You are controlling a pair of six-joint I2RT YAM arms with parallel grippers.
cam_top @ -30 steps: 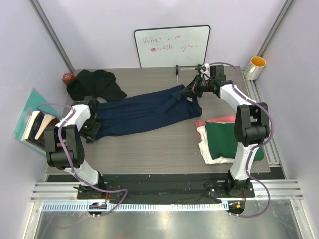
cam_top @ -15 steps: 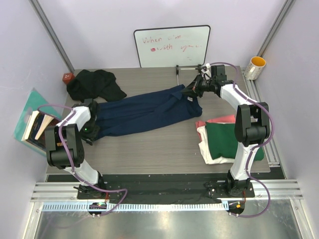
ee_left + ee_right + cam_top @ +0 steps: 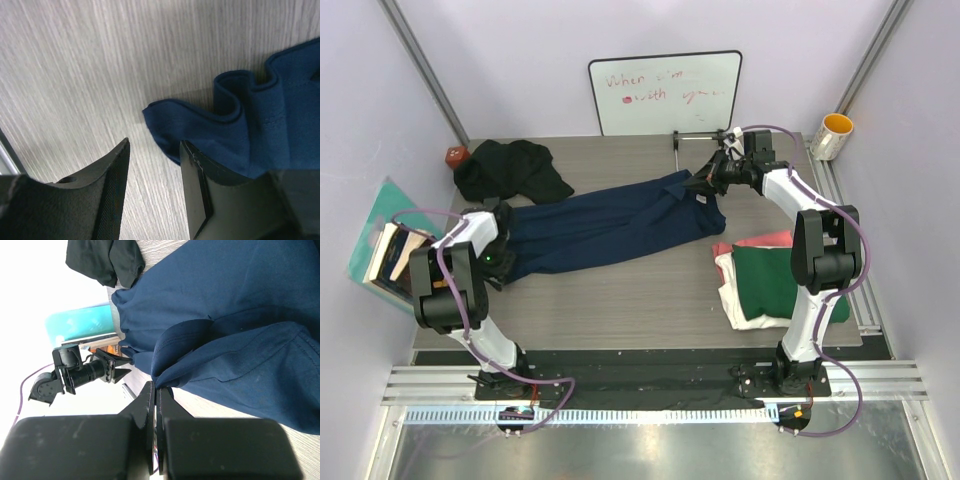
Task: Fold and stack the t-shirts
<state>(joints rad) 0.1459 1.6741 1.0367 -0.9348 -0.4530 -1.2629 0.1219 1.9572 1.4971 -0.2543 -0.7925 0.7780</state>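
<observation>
1. A grey wood-grain table stands between lilac walls, with a whiteboard at its far edge.
2. The navy t-shirt lies across the middle, the black t-shirt far-left, the folded stack right.
3. The left gripper is spread beside the navy hem; the right gripper pinches the other end.

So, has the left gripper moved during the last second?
Yes. The left gripper has moved slightly down, toward the table top.
</observation>
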